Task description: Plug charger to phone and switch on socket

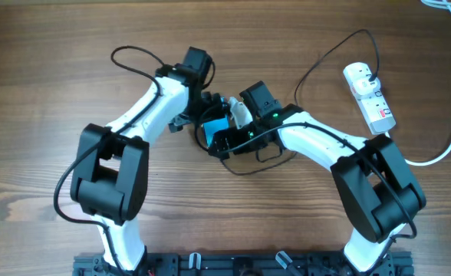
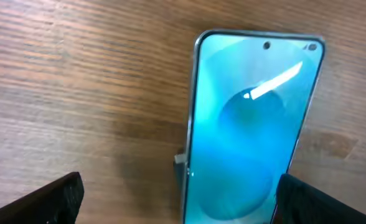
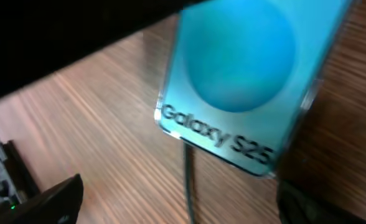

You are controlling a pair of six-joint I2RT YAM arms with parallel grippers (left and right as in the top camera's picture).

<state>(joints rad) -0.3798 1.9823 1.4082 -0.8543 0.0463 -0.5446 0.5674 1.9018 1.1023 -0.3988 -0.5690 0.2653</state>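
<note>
Closest in, the left gripper (image 2: 177, 186) has its two black fingers spread wide. The single phone (image 2: 251, 124), a flat rectangle with a teal-and-white screen, is propped face up at a tilt between them above the brown wooden table (image 1: 41, 92). One finger stands well clear of the phone's edge and the other sits just beside it, though whether that one touches is hard to say. The phone's lower end is cut off by the bottom of the left wrist view.

The right gripper (image 3: 180, 186) is also spread wide, with nothing between its fingers but table, cable and the phone's other end. Its camera looks at that end, where "Galaxy S25" is printed. The one charger (image 3: 187, 180), a long thin black cable, runs under that end of the phone, but the connector itself is too blurred to make out. A dark out-of-focus shape (image 3: 65, 37) covers the top-left corner of that view.

Overhead, two white-and-black arms converge on the phone at mid-table and hide most of it. The black cable loops away to the right.

Farther right lies one socket (image 1: 369, 96), a white elongated power strip with rounded ends. It holds one black plug (image 1: 372, 80). Its grey label panel (image 1: 379, 115) is too small to read, so the switch position cannot be told. One thick white cord (image 1: 448, 146) runs off the frame edge.
</note>
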